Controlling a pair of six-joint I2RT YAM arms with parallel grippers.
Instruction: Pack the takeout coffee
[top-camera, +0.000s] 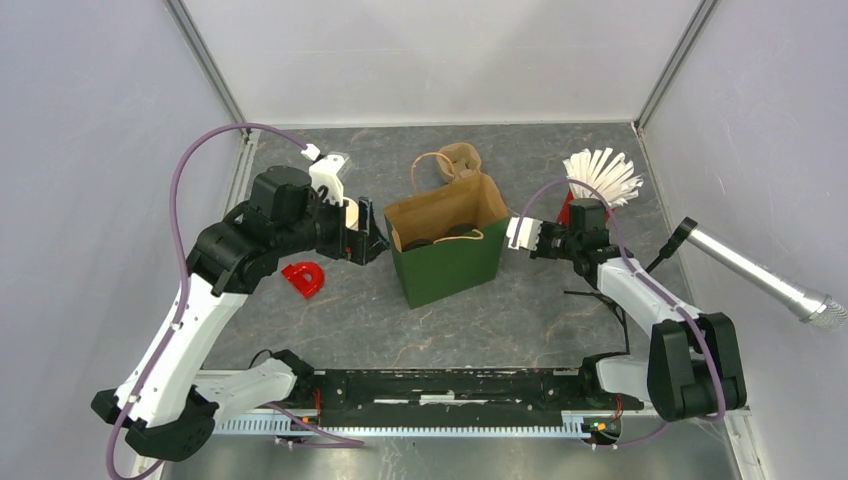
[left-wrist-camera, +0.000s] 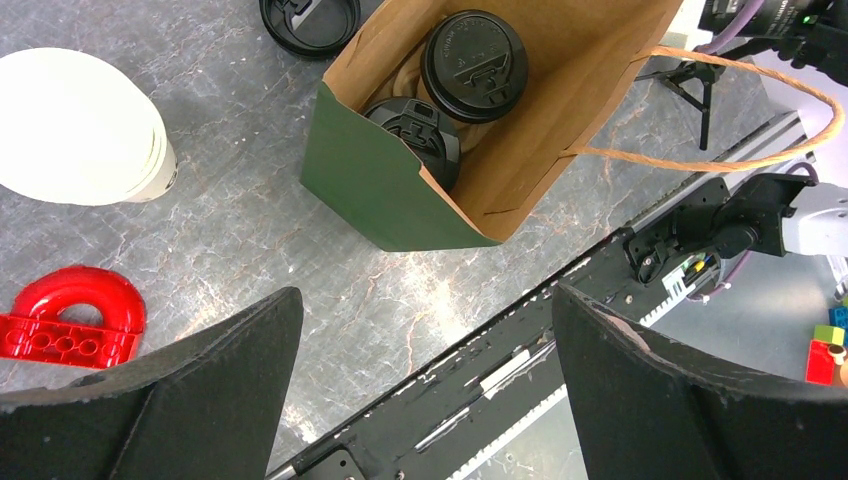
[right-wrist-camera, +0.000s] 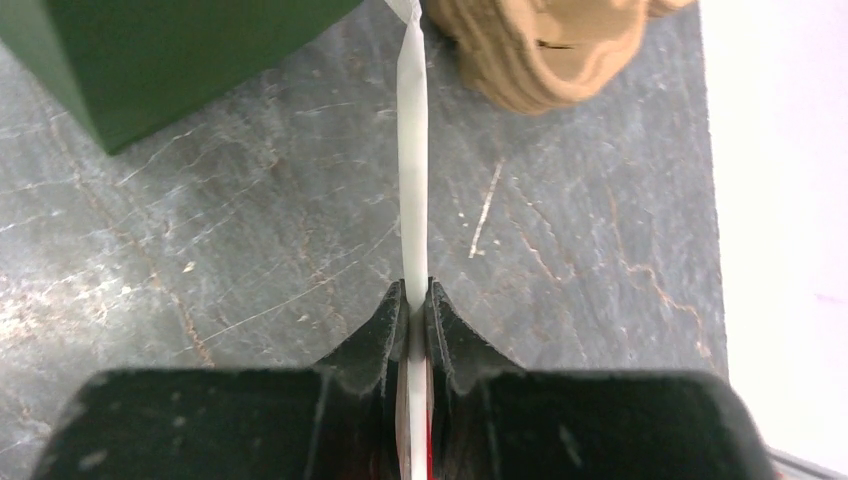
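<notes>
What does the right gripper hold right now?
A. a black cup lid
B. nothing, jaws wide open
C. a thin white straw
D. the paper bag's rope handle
C: the right wrist view shows the right gripper pinched shut on a thin white straw that sticks out ahead of its fingers above the table.

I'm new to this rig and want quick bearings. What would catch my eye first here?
The green bag standing open mid-table, two black-lidded cups inside, draws the eye first. At its right, the right hand is shut on a thin white straw, while the left hand hangs open on the bag's left.
</notes>
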